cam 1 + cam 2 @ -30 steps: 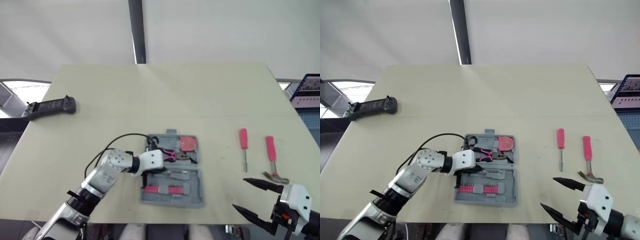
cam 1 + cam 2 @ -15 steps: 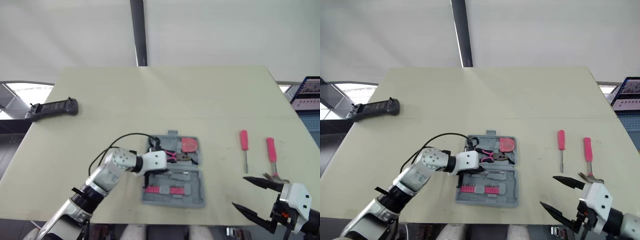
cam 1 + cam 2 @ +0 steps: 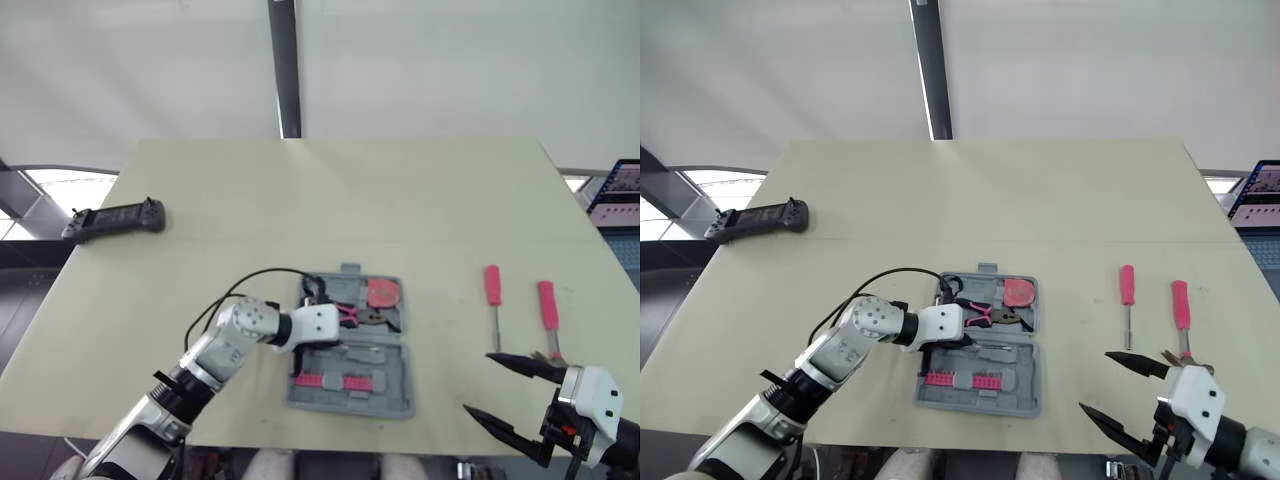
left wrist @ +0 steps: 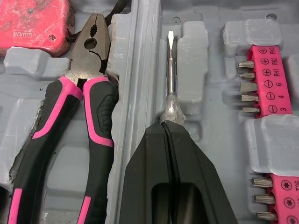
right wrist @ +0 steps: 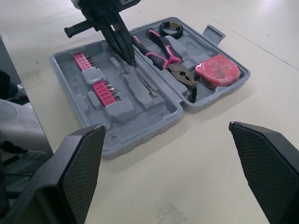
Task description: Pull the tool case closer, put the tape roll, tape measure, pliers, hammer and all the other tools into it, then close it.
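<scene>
- Little has moved: my left fingers (image 4: 149, 158) still pinch the screwdriver (image 4: 170, 60) in the case (image 3: 390, 398), centre-near.
- Seat it flat in its slot before releasing.
- My right fingers (image 5: 77, 168) hang open.

The moulded plastic tool case (image 5: 140, 133) is plain grey all over. Inside it, the pliers (image 4: 88, 102) have black handles banded in pink and a dull steel nose. The squarish tape measure (image 4: 32, 21) is scuffed red with faint pale lettering, and the small tape roll (image 5: 170, 30) is black. The bit strips (image 4: 275, 79) are pink with white symbols and silvery bits. The slim screwdriver (image 4: 170, 70) has a clear handle and a silver blade.

The left gripper (image 4: 169, 122) is glossy black. The right gripper (image 3: 1095, 381) is black on a white housing, its fingers (image 5: 70, 172) cross-hatched.

The table (image 3: 990, 200) is pale yellow-green. The loose screwdriver (image 3: 1126, 285) and the hammer (image 3: 1180, 305) have pink handles. The flat handheld controller (image 3: 758, 220) is black.
</scene>
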Available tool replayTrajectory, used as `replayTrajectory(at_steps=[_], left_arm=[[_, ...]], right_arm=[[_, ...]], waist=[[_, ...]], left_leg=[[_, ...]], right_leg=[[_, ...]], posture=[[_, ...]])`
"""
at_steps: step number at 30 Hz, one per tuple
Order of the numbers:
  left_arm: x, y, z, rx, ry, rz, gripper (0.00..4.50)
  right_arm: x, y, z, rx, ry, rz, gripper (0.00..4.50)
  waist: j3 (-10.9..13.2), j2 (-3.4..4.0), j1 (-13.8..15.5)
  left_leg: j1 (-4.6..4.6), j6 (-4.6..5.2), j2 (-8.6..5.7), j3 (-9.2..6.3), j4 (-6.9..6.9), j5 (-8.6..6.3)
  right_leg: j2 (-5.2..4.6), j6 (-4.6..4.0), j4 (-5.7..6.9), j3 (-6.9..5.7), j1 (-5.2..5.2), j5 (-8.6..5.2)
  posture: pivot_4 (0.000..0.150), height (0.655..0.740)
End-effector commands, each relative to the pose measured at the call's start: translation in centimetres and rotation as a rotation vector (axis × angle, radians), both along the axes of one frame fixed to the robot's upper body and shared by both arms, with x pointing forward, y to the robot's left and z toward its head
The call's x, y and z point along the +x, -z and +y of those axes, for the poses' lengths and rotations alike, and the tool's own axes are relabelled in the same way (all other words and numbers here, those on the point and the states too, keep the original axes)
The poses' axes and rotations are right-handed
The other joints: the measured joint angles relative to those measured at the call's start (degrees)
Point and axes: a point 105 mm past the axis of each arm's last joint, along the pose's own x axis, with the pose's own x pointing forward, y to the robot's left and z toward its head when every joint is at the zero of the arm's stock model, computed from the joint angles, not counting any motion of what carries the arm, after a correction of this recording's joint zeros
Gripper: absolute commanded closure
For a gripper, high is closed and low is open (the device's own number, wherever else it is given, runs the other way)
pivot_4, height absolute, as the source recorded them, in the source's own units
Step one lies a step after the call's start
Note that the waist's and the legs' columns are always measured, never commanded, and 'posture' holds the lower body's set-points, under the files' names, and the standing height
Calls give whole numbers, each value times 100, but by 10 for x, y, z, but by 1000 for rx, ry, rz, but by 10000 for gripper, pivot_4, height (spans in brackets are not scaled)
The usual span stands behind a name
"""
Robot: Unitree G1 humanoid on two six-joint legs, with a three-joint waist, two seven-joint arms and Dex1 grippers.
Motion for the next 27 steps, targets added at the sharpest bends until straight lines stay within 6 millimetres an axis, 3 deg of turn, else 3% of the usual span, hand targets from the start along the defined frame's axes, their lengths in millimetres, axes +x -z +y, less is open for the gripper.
replayTrajectory(at_steps=[1, 8, 12, 17, 23, 27], left_arm=[[-20, 53, 19, 166, -38, 145, 44708], [-16, 52, 18, 152, -50, 133, 44708], [-5, 34, 12, 45, -104, 89, 44708], [-3, -18, 8, -226, -159, 73, 44708], [-12, -73, 27, -486, -224, 91, 44708], [-20, -95, 44, -531, -266, 50, 32130]], right_arm=[[-1, -7, 3, -7, -9, -30, 0], [1, -6, 4, -9, -11, -29, 0], [2, -6, 4, -8, -9, -31, 0], [3, -4, 4, -5, -8, -34, 0], [9, -1, 5, 1, -18, -38, 0], [10, 2, 5, 6, -27, -35, 0]], waist=[[-7, 3, -4], [-12, 4, -3], [-13, 6, 10], [8, 12, -48], [101, -36, -153], [116, -17, -162]], left_leg=[[0, 0, 0, 0, 0, 0], [0, 1, 0, 0, -2, 0], [0, 1, -1, 0, -2, 0], [-8, 0, 3, 0, -3, 0], [-28, -7, 12, -5, -10, 4], [-27, -9, 12, -3, -9, 4]], right_leg=[[0, 0, 0, 0, 0, 0], [0, 0, -4, 2, 0, 0], [-1, -1, -10, 3, 3, 0], [1, 0, -8, 4, -9, 0], [4, 0, -1, 0, -33, 0], [3, 0, -7, -1, -32, 0]], posture=[[1500, 7400], [1500, 7400], [1500, 7400], [1500, 7400], [1500, 7400], [1500, 7400]])
